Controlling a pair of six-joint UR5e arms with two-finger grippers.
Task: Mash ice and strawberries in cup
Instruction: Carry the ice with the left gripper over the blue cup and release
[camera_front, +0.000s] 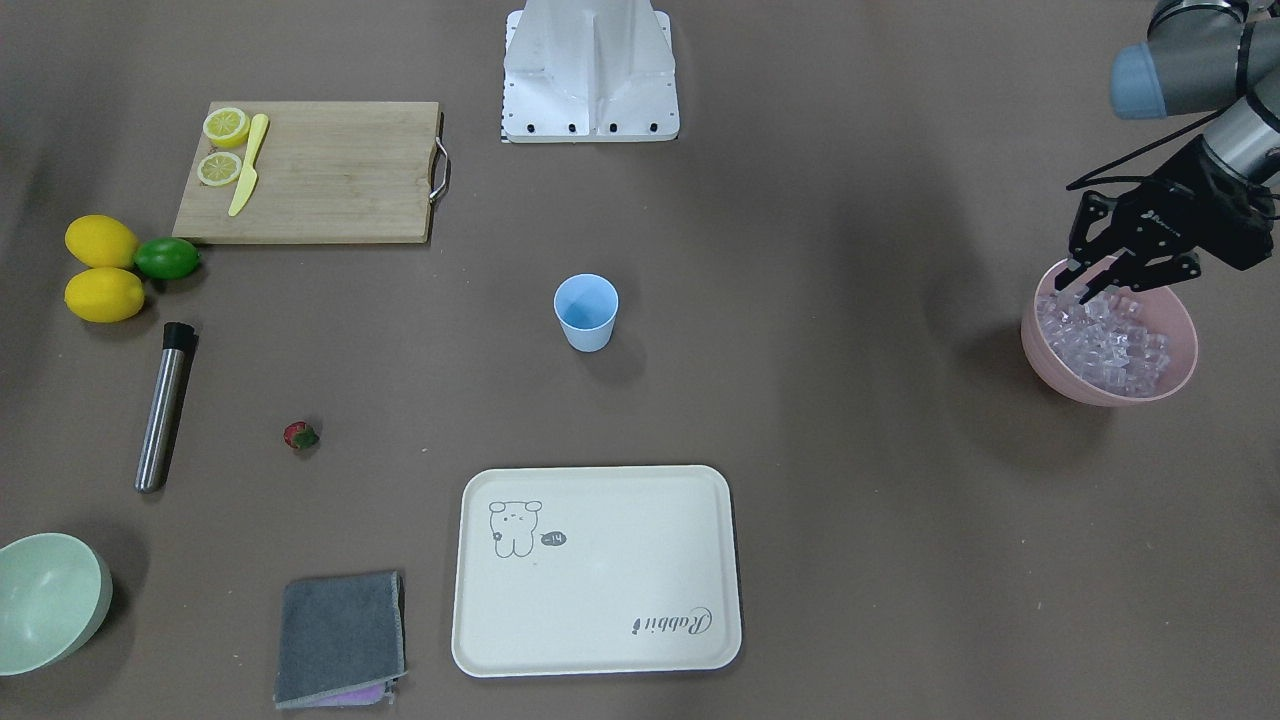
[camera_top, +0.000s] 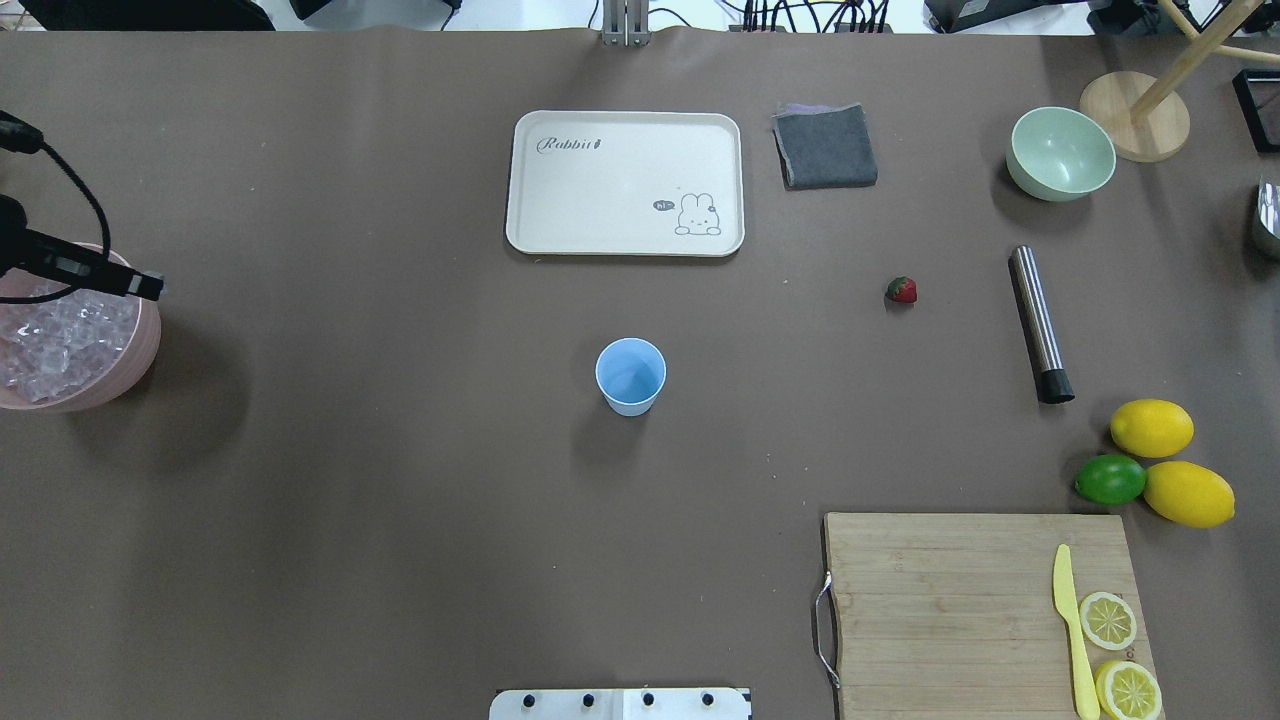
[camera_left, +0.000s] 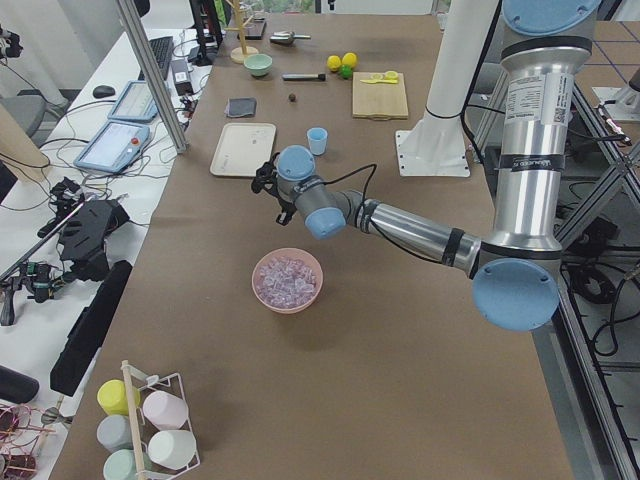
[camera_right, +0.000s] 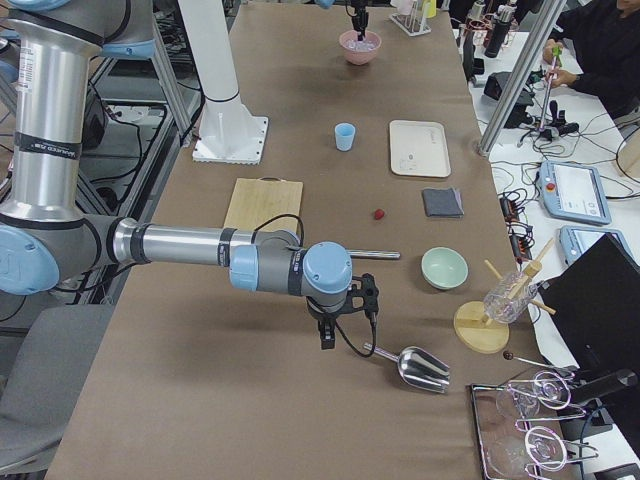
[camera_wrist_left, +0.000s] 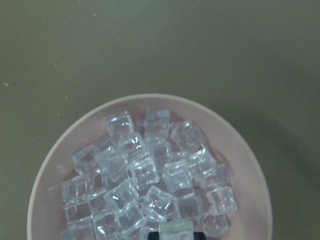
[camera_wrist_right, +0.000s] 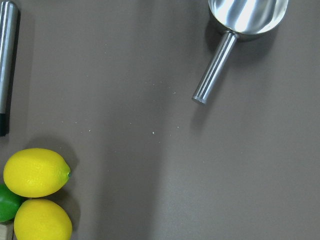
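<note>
The light blue cup (camera_front: 586, 315) (camera_top: 631, 378) stands empty and upright at mid-table. The strawberry (camera_front: 300, 435) (camera_top: 901, 290) lies alone on the table, towards the robot's right. A pile of ice (camera_front: 1110, 345) (camera_wrist_left: 150, 175) fills the pink bowl (camera_front: 1100, 392) (camera_top: 135, 365) at the far left. My left gripper (camera_front: 1082, 282) hangs over the bowl's rim, its fingers converged on one pale ice cube (camera_wrist_left: 175, 226). My right gripper (camera_right: 326, 340) hovers off the table's right end; it is open.
A steel rod (camera_front: 163, 405) lies beside the strawberry. Two lemons (camera_front: 102, 268), a lime (camera_front: 167, 258) and a cutting board (camera_front: 310, 170) with lemon halves and a knife sit nearby. A cream tray (camera_front: 600, 570), grey cloth (camera_front: 340, 635), green bowl (camera_front: 45, 600) and metal scoop (camera_wrist_right: 240, 20) lie further out.
</note>
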